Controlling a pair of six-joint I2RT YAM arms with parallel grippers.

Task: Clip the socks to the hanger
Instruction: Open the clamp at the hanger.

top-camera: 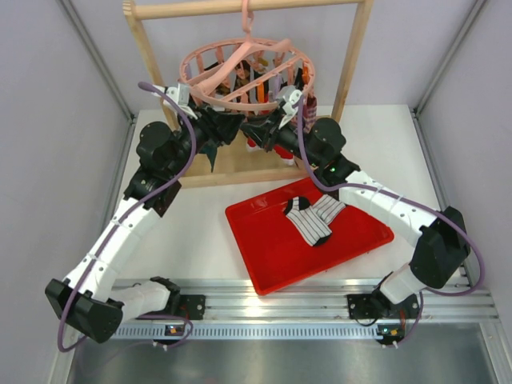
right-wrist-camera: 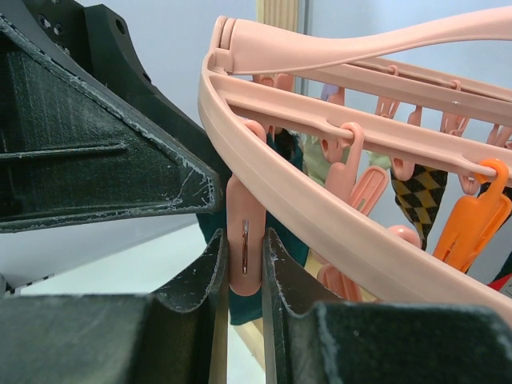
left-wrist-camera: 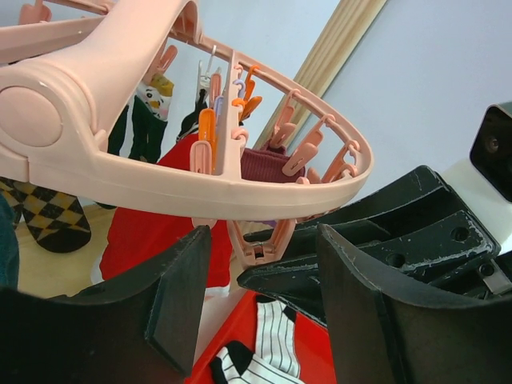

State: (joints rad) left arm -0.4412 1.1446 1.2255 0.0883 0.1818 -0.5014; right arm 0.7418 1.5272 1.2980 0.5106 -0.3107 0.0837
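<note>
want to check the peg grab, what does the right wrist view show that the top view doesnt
Only the right wrist view: the right gripper closed on a pink peg that hangs under the outer ring, one finger on each side.
Only the top view: the socks lying on the red tray, not yet clipped.
Both: the hanger and part of the wooden rack.

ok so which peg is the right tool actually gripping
The pink peg on the near rim of the hanger, pinched between the fingers of the right tool. The orange peg and the other pink ones hang free.
</note>
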